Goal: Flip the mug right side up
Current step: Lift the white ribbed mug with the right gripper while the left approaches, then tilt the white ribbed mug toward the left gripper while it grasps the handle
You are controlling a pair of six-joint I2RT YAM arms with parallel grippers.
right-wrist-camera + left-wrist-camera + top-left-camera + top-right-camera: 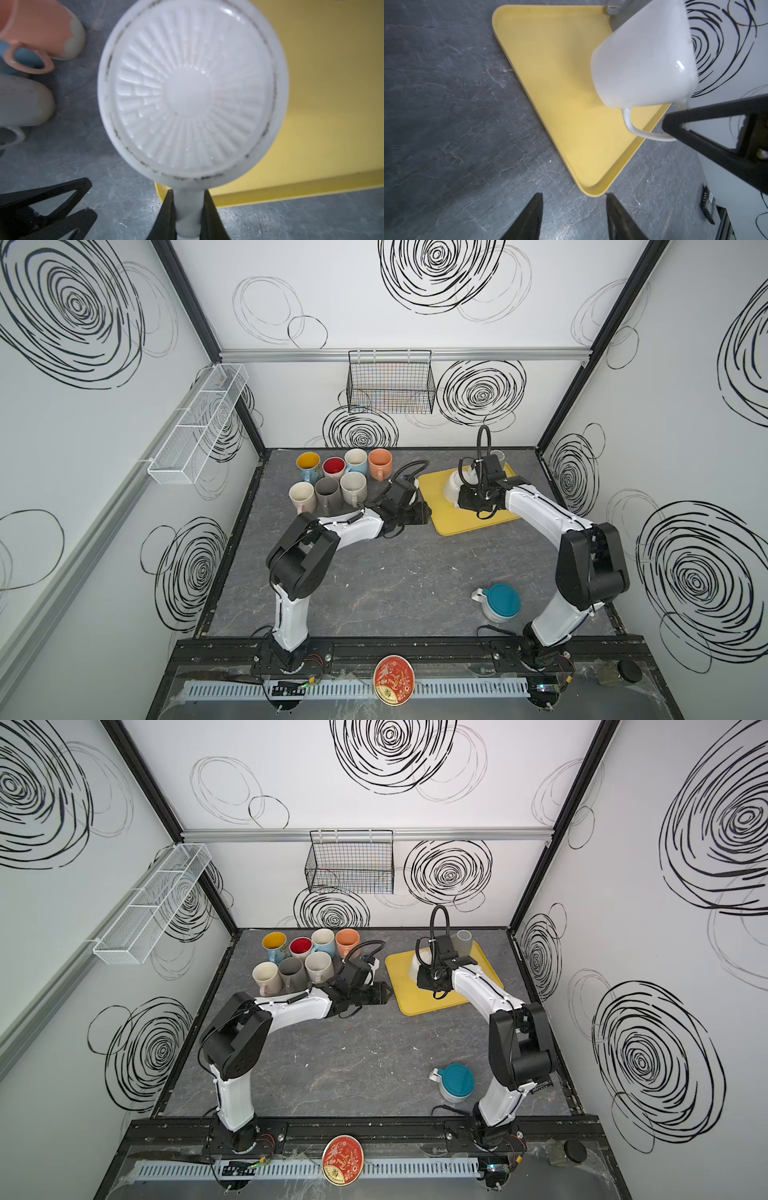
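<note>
The right gripper (188, 192) is clenched on the handle of the white mug (191, 93); the mug hangs tilted over the yellow tray (560, 83), with its ribbed base turned toward the right wrist camera; the left gripper (574, 196) is released and empty, jaws apart, just beside a corner of the tray, over the grey table (446, 104).
</note>
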